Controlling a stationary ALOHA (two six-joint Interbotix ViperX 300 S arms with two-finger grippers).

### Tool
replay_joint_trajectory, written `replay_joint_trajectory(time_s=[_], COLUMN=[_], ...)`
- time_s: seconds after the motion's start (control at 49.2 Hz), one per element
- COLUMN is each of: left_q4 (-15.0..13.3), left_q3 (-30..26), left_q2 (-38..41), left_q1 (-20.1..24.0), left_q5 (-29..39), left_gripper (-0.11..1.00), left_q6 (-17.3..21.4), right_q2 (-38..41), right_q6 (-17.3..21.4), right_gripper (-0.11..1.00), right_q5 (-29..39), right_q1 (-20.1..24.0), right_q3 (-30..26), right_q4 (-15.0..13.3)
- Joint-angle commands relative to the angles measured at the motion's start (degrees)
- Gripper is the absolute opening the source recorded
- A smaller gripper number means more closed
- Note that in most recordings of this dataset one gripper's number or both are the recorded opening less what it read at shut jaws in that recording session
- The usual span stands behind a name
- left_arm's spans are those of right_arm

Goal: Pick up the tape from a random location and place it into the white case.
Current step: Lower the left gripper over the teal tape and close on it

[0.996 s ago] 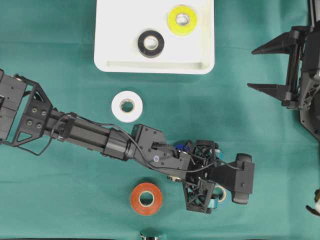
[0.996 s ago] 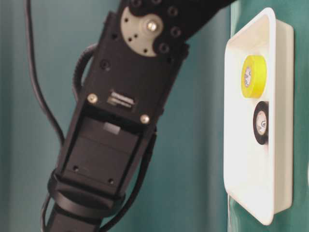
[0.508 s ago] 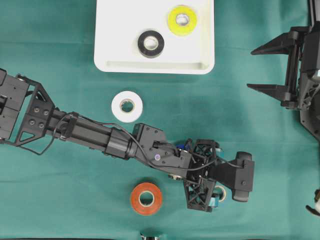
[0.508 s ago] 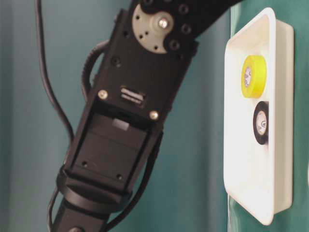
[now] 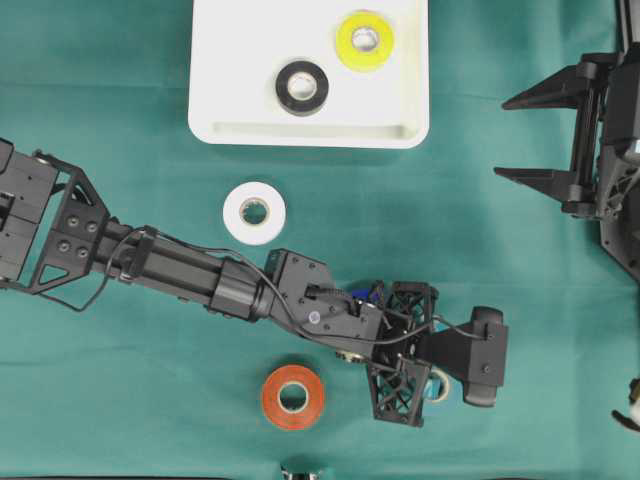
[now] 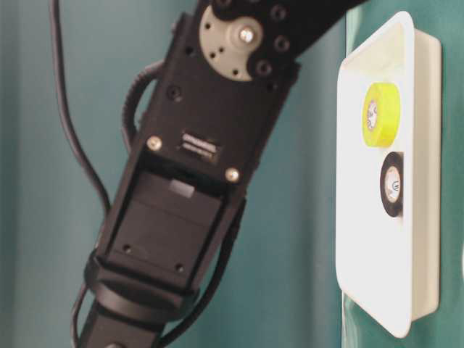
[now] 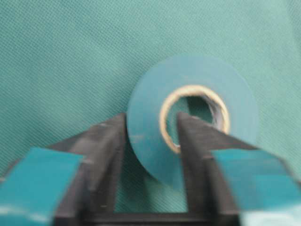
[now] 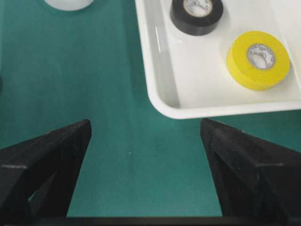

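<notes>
A teal tape roll (image 7: 146, 136) lies flat on the green cloth. My left gripper (image 7: 151, 120) is shut on it, one finger inside the cardboard core and the other against the outer rim. From overhead the left gripper (image 5: 430, 382) covers part of that roll (image 5: 440, 388). The white case (image 5: 310, 133) sits at the top centre, holding a black roll (image 5: 302, 87) and a yellow roll (image 5: 364, 40). My right gripper (image 5: 502, 137) is open at the right edge with nothing in it, and its wrist view shows the right gripper (image 8: 145, 127) over bare cloth below the case (image 8: 164, 94).
A white roll (image 5: 254, 213) lies below the case, and an orange roll (image 5: 293, 397) lies near the front edge, left of my left gripper. The left arm stretches across the cloth from the left. In the table-level view that arm blocks most of the scene, with the case (image 6: 362, 217) at the right.
My left gripper's fingers have closed onto the wall of the teal roll. The left arm shifted only slightly. The right arm has not moved.
</notes>
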Motion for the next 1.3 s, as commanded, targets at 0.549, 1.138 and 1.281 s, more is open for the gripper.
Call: replay_joint_trajectory(time_s=[0.549,1.138,1.281], left_q4=[0.18,0.18,0.18], left_q3=[-0.79,-1.14,-1.05], left_q2=[-1.32,-4.22,-6.86], left_q1=[0.44,0.18,0.44], left_q5=[0.62,3.43,5.45], left_gripper=[0.22,0.22,0.22], left_q6=[-0.09,0.0,0.0], right_q2=[0.44,0.44,0.44], right_q6=[0.18,0.26,0.26], right_gripper=[0.89,0.89,0.89], right_q5=[-0.44,-0.35,-0.26], right_q1=[-0.09,-0.09,-0.09], right_q3=[-0.88,-0.88,-0.88], right_q4=[-0.09,-0.09,-0.09])
